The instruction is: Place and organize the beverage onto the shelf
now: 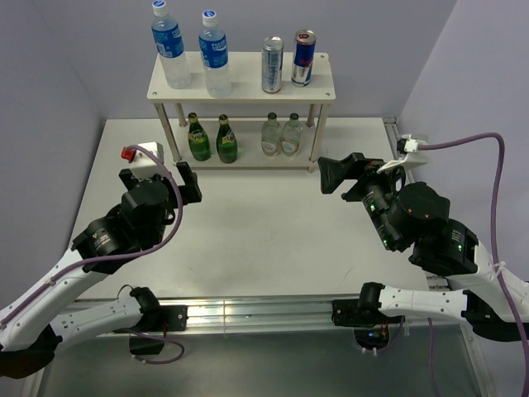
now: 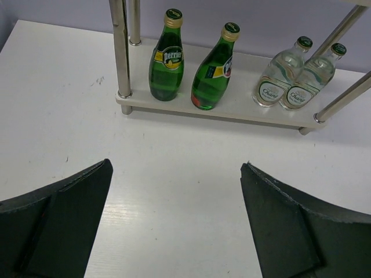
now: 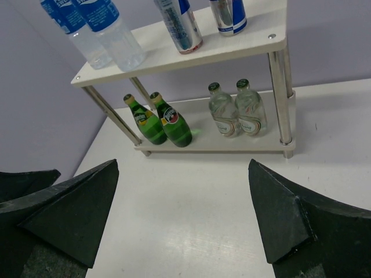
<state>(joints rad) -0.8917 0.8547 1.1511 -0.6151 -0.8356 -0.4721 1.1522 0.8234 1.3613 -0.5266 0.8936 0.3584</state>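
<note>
Left tool (image 2: 177, 166) spread wide, nothing gripped, right tool (image 3: 184, 163) likewise, plastic bottles (image 1: 214, 51) and cans (image 1: 273, 64) atop shelf (image 1: 244, 78) seen overhead, cut off in left wrist view

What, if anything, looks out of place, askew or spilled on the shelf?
Nothing stands out. On the shelf, two plastic bottles and two cans stand upright on top; two green bottles and two clear bottles stand upright below. No spill shows.
</note>
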